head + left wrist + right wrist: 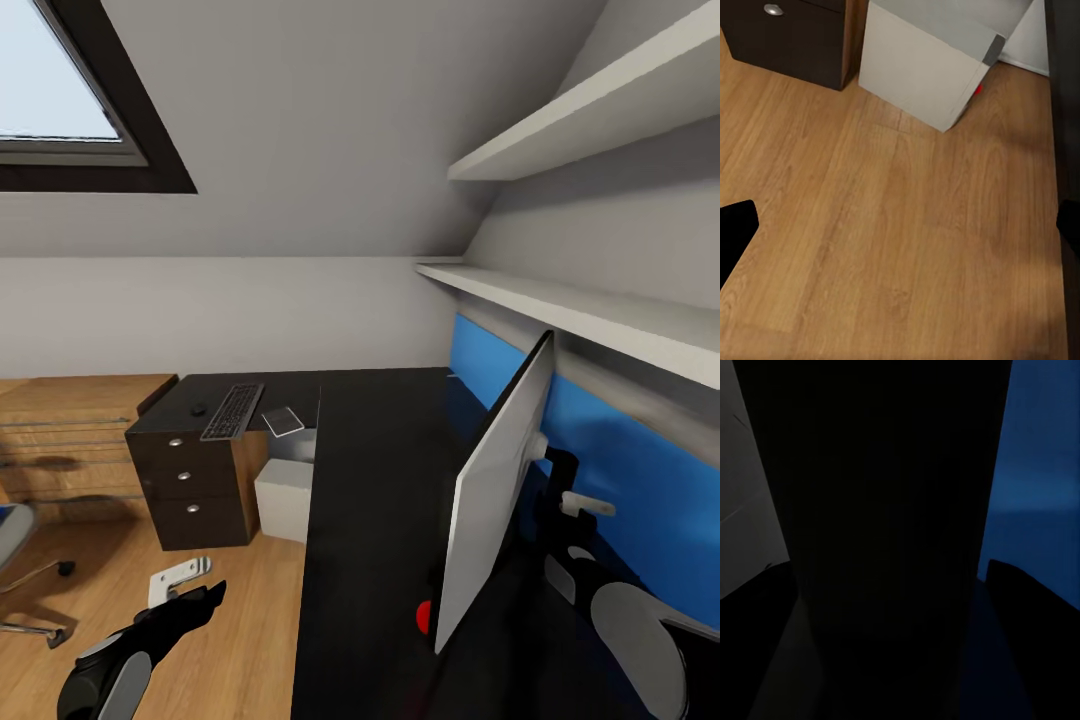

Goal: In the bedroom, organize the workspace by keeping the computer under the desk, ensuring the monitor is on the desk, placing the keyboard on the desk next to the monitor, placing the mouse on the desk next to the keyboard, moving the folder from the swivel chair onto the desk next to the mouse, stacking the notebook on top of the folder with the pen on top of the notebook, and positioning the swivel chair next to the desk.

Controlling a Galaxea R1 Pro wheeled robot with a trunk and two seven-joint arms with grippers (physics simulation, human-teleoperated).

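1. We have our right gripper (pixel 896 585) behind the monitor (pixel 495 480), one fingertip (pixel 765 585) either side of a dark upright part that we take to be the monitor's stand. The pictures do not show whether the fingers press on it, so we cannot tell if it is held.
2. The monitor stands on the desk (pixel 370 520), turned edge-on towards us and close to the blue wall panel (pixel 640 470).
3. Our left gripper (pixel 195 600) hangs low over the wooden floor (pixel 892 225), fingers spread wide and holding nothing, probably just parked.
4. The keyboard (pixel 232 411) lies on the far wing of the desk, above the drawers; the mouse (pixel 199 409) sits just beside it, and a small dark notebook (pixel 283 421) on its other side.
5. The computer (pixel 285 498) stands under the desk, next to the drawers, as the task wants.
6. The swivel chair (pixel 15 535) shows at the edge, well apart from the desk.
7. The room has a sloped ceiling, a skylight (pixel 50 90) and white shelves (pixel 590 300).
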